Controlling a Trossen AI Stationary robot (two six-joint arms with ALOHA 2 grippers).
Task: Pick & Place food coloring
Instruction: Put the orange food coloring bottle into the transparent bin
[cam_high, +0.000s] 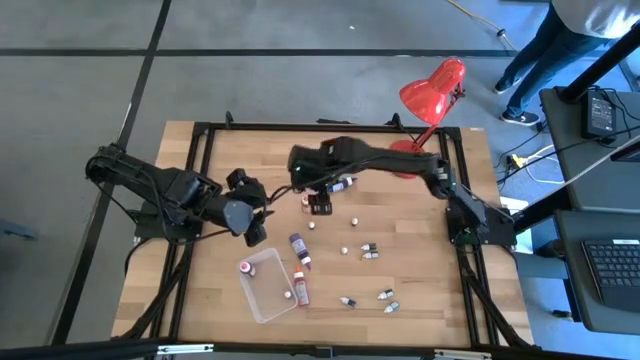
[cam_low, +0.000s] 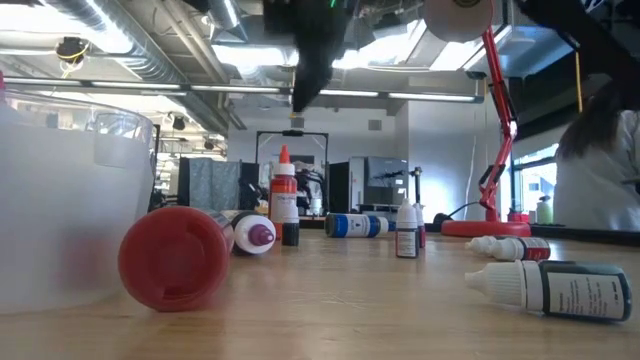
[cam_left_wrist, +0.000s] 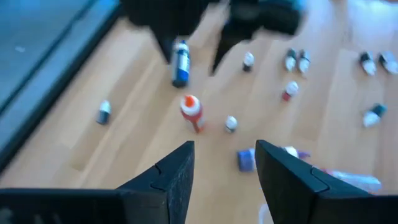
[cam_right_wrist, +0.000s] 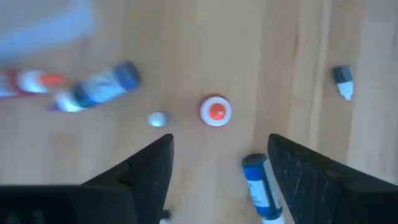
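Note:
The food coloring bottles lie scattered over the wooden table. One red bottle with an orange tip (cam_right_wrist: 216, 112) stands upright on its base (cam_low: 284, 205). My right gripper (cam_right_wrist: 217, 171) hangs open above it and touches nothing (cam_high: 320, 204). A blue bottle (cam_right_wrist: 258, 186) lies on its side just beside that gripper's fingers. Another blue bottle (cam_right_wrist: 99, 87) and a red one (cam_right_wrist: 25, 81) lie farther off. My left gripper (cam_left_wrist: 224, 168) is open and empty, raised over the table's left half (cam_high: 254, 232), and looks toward the upright red bottle (cam_left_wrist: 193, 111).
A clear plastic tray (cam_high: 268, 300) sits near the front edge with a red-capped bottle (cam_high: 245, 268) in it. Small bottles (cam_high: 370, 250) (cam_high: 388, 297) lie to the right. A red desk lamp (cam_high: 432, 90) stands at the far right.

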